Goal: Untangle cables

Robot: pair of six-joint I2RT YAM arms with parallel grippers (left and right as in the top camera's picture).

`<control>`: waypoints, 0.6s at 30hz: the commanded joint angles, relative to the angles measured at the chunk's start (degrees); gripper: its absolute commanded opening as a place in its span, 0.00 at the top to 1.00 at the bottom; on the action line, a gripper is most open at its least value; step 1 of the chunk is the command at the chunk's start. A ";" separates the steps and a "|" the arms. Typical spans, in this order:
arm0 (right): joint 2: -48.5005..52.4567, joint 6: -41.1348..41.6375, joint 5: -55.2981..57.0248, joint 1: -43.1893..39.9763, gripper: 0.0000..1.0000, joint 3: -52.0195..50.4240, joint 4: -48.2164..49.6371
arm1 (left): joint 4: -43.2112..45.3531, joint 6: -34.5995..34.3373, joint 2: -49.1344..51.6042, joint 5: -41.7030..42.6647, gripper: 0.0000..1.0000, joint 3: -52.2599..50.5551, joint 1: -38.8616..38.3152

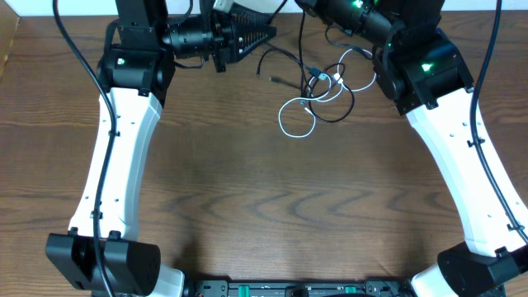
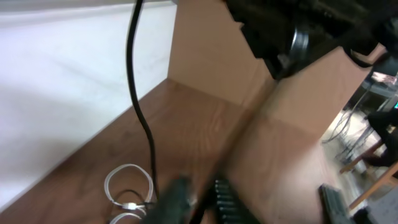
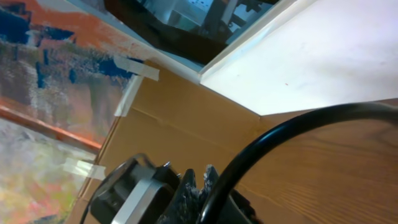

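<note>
Left claw (image 1: 268,35) near tangled cables (image 1: 323,82)

Overhead: fixed, high, looks straight down on the table (image 1: 247,206), with both arms in frame. Left wrist: high and tilted, faces along the tabletop to a back corner. It shares the white cable (image 1: 281,117) (image 2: 127,167) loop with overhead. Right wrist: rolled, close, faces the white panel (image 3: 311,56) and cardboard. Overlap unclear.
</note>
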 commanded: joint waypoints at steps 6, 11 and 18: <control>-0.35 -3.63 5.60 -0.96 0.99 0.44 -0.76 | -0.94 -2.51 -0.74 -7.43 0.93 -0.11 0.00; -0.35 -7.48 10.60 -2.51 0.99 0.44 -2.29 | -0.87 -4.55 -0.74 -11.34 0.93 -0.11 0.00; -0.35 -11.89 15.76 -4.13 0.79 0.44 -7.78 | 0.11 -8.20 -0.74 -12.96 0.93 -0.11 0.00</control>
